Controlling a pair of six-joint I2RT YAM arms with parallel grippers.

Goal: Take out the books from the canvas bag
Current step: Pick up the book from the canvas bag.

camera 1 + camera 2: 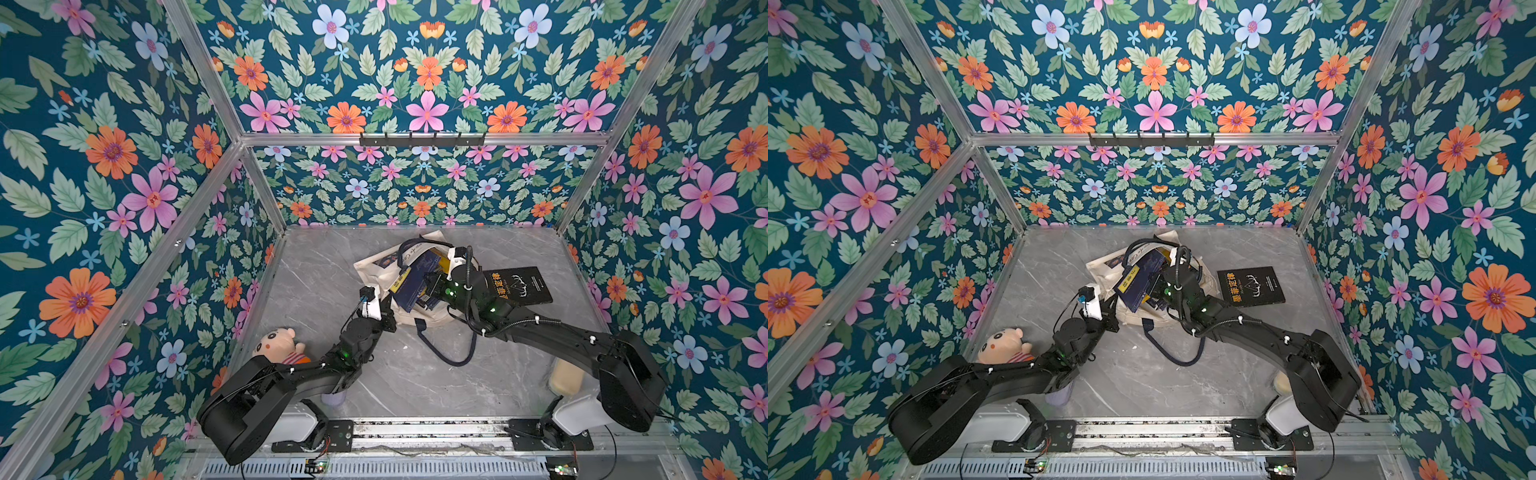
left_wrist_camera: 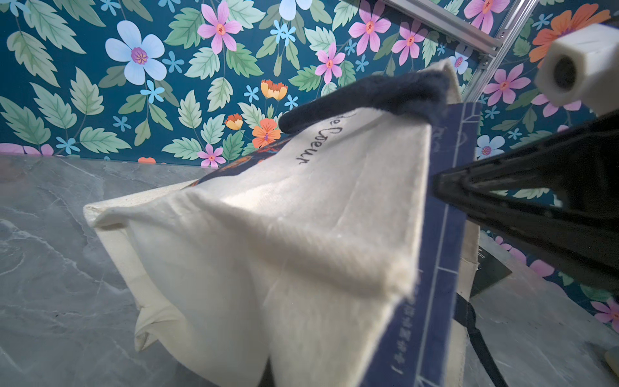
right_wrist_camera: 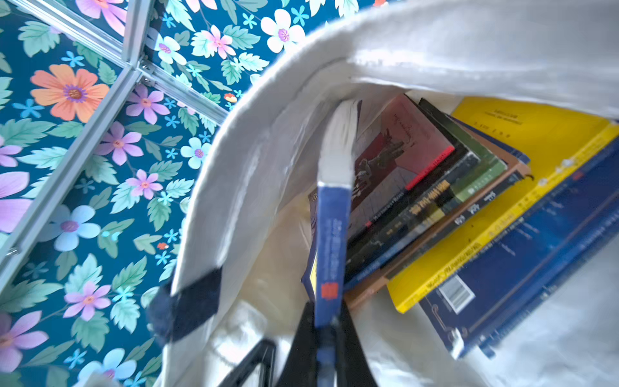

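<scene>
The cream canvas bag [image 1: 376,266] lies on its side mid-table, mouth toward the right arm. My left gripper [image 1: 390,315] is shut on the bag's near edge; in the left wrist view the cloth [image 2: 268,234] covers its jaws. My right gripper [image 3: 326,338] is shut on the spine of a navy book [image 3: 330,248], held on edge at the bag's mouth [image 1: 415,282]. Several more books lie stacked inside, with a yellow one [image 3: 522,147], a navy one [image 3: 542,248] and a picture cover [image 3: 398,157] showing. A black book [image 1: 521,284] lies flat on the table, right of the bag.
A plush doll [image 1: 278,343] sits at the front left by the left arm. A lilac object [image 1: 333,400] shows under that arm, and a cream object [image 1: 566,376] under the right arm. The bag's navy handle [image 1: 451,353] loops over the marble table [image 1: 324,282].
</scene>
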